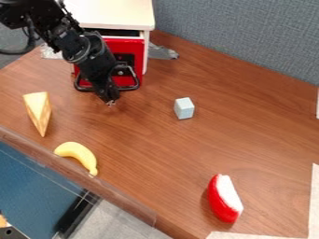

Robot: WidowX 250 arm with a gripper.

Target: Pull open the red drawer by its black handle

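Note:
The black gripper (111,102) hangs low over the brown table at the upper left, in front of a red-fronted drawer unit (128,45), holding nothing that I can make out. Down and left of it lies a pale yellow wedge (38,111). A yellow banana (79,154) rests near the table's lower left edge. To the gripper's right stands a small pale blue-grey block (184,108), apart from it. A red and white wedge-shaped piece (225,198) lies farther off at the lower right.
The wooden table (143,158) has a raised edge running diagonally along the lower left. A grey fabric partition (243,37) borders the back right. Behind the drawer unit's right side lies a grey object (163,52). Pale strips (314,200) mark the lower right.

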